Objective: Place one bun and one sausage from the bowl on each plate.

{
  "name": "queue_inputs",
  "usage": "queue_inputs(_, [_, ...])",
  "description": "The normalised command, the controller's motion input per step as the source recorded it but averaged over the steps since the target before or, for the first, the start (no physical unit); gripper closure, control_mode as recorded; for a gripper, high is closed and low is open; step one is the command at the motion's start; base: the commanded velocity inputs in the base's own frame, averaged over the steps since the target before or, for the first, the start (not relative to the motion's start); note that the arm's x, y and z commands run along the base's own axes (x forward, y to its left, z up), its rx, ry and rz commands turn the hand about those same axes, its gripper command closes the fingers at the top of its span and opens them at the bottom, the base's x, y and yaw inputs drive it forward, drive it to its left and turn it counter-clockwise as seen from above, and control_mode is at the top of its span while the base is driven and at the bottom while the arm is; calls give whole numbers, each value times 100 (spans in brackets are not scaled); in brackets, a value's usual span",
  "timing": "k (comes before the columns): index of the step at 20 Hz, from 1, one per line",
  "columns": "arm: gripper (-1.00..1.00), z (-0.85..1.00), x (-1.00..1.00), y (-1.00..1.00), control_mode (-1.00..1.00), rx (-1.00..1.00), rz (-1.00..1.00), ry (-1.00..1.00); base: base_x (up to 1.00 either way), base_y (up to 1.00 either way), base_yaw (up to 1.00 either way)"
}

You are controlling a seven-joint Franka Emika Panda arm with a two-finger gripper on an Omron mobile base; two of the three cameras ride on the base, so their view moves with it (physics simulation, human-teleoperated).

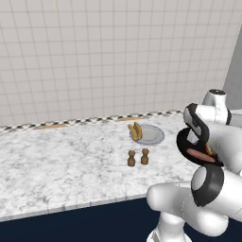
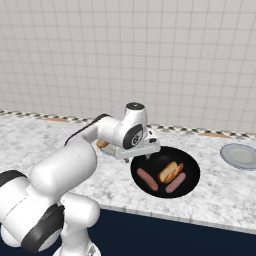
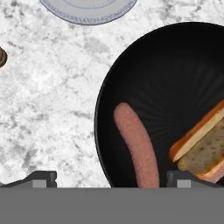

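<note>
Marble counter (image 2: 220, 200): grey-veined white stone, its front edge running above a dark navy cabinet face.
Shakers (image 1: 137, 157): two small brown ones, side by side, in front of the left plate toward the counter's front edge.
Left plate (image 1: 153, 135): grey, near the back edge by the wall; a bun (image 1: 135, 131) already lies on its left rim, no sausage on it that I can make out.
Gripper (image 3: 111, 178): fingers spread wide, nothing between them, hovering above the left part of the bowl; the near sausage runs up between the two tips in the hand view.
Bowl (image 2: 192, 186): wide black dish toward the front edge, between the two plates; it holds two sausages (image 2: 147, 179) (image 2: 175, 183) with a bun (image 2: 170, 171) between them.
Right plate (image 2: 241, 156): grey, bare, well apart from the bowl toward the right end of the counter.
Step in hand: judging by the line-up, fetching a sausage from the bowl, probably for the left plate.
Next move: move further right over the bowl, past the near sausage (image 3: 136, 148).
Room: pale square tiles on the wall, with a checkered strip where wall meets counter.
</note>
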Motion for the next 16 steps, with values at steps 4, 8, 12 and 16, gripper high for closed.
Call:
queue_inputs(4, [-100, 0, 2, -18, -100, 23, 25, 8, 0, 0, 0])
queue_inputs(8, [-100, 0, 6, -29, -100, 21, 21, 19, 0, 0, 0])
queue_inputs(12, [-100, -6, 3, -17, -100, 10, 12, 16, 0, 0, 0])
queue_inputs(16, [-100, -14, 9, -1, -100, 0, 1, 6, 0, 0, 0])
